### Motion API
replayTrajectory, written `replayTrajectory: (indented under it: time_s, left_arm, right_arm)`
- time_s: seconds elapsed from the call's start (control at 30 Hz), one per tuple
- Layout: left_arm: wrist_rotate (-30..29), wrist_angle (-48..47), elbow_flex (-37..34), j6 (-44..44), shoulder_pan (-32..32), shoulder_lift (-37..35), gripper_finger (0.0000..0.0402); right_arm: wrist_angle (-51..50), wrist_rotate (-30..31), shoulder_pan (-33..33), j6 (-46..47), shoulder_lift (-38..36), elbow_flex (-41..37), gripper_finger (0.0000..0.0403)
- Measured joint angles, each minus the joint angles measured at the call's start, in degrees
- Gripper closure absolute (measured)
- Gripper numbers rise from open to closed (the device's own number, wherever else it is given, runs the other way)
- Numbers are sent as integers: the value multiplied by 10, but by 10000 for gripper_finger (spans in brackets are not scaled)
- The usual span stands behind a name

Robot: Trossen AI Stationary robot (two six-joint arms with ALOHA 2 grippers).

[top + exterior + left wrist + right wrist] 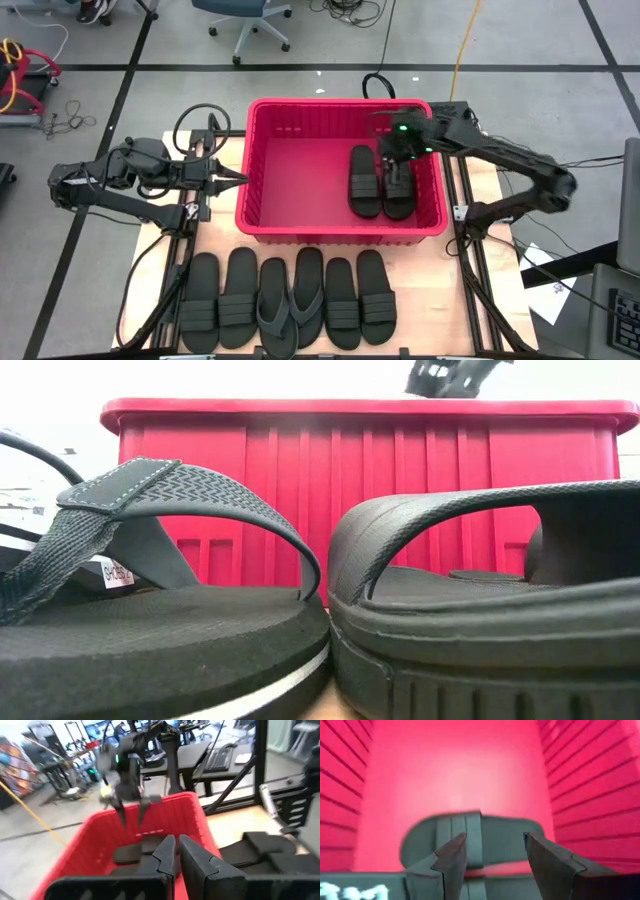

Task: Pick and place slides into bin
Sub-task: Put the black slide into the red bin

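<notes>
Overhead: large red slotted plastic bin (300, 160) at the surface's far edge holds two black rubber slides (365, 182); six wait along the near edge. Right hand (399, 158), open and empty, above them. Left wrist: left hand (178, 857) closed, idle beside the bin.

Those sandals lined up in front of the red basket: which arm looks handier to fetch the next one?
Probably the left. The left gripper hovers outside the bin, free, while the right gripper is open over two slides inside it. The row of slides is reachable by both.
</notes>
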Motion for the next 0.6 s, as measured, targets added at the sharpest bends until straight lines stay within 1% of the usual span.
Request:
replayTrajectory:
  time_s: [0.13,0.2,0.37,0.53,0.6]
  left_arm:
    - [34,1,0,-75,0,0,376]
    - [48,6,0,-93,0,0,376]
    - [45,6,0,-74,0,0,376]
    - [44,6,0,-39,-1,0,376]
    - [36,11,0,-41,-1,0,376]
  right_arm:
    - [2,-1,39,26,-75,0,216]
    - [2,-1,66,39,-104,0,219]
    - [10,-2,131,84,-155,0,219]
    - [19,-4,184,115,-179,0,220]
    - [23,-17,201,128,-186,0,222]
